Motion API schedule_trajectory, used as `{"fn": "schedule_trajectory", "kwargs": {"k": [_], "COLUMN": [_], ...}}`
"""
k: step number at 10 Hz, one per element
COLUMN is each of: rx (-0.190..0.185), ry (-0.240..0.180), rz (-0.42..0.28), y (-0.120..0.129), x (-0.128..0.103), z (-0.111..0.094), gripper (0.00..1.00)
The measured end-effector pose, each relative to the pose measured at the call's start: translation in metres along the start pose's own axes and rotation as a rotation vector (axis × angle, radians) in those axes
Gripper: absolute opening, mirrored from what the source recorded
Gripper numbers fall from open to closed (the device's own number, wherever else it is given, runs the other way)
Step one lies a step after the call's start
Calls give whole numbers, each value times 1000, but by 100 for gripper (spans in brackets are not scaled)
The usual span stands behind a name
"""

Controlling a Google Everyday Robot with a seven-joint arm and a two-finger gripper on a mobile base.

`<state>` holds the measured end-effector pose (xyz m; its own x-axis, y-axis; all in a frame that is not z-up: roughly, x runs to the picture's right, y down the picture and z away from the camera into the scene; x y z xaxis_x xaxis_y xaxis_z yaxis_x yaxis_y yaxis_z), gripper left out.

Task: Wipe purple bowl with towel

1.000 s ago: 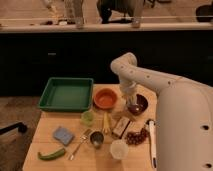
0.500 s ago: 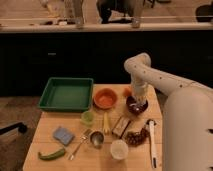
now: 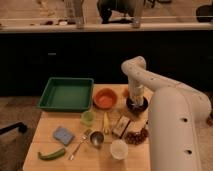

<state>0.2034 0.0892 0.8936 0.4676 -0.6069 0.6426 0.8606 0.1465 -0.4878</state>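
The purple bowl (image 3: 136,105) sits at the right side of the wooden table (image 3: 45,142), just right of the orange bowl. My gripper (image 3: 136,96) points straight down into it from the white arm that bends over the table's right half. It is shut on the towel (image 3: 135,93), a pale bunch of cloth that hangs from the fingers into the bowl. The towel and the gripper cover most of the bowl's inside; only its dark rim shows.
A green tray (image 3: 66,94) lies at the back left and an orange bowl (image 3: 105,98) beside it. In front are a green cup (image 3: 88,117), a snack packet (image 3: 121,126), a blue sponge (image 3: 63,135), a metal cup (image 3: 97,139), a white cup (image 3: 118,148) and a green pepper (image 3: 51,154).
The arm has swung to the right, carrying the gripper and the towel from the bowl's left edge to over its middle, and they sit lower in the bowl.
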Motion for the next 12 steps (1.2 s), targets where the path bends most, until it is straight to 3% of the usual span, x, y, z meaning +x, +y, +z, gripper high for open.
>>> {"fn": "schedule_trajectory", "kwargs": {"k": [3,6,12], "rx": [-21,-25,-16], "ry": [24,46,-8], "rz": [-58,-48,19], "y": [-14,0,33], "x": [-8,-21,-25], "z": [-14,-26,4], "gripper": [0,0,0]}}
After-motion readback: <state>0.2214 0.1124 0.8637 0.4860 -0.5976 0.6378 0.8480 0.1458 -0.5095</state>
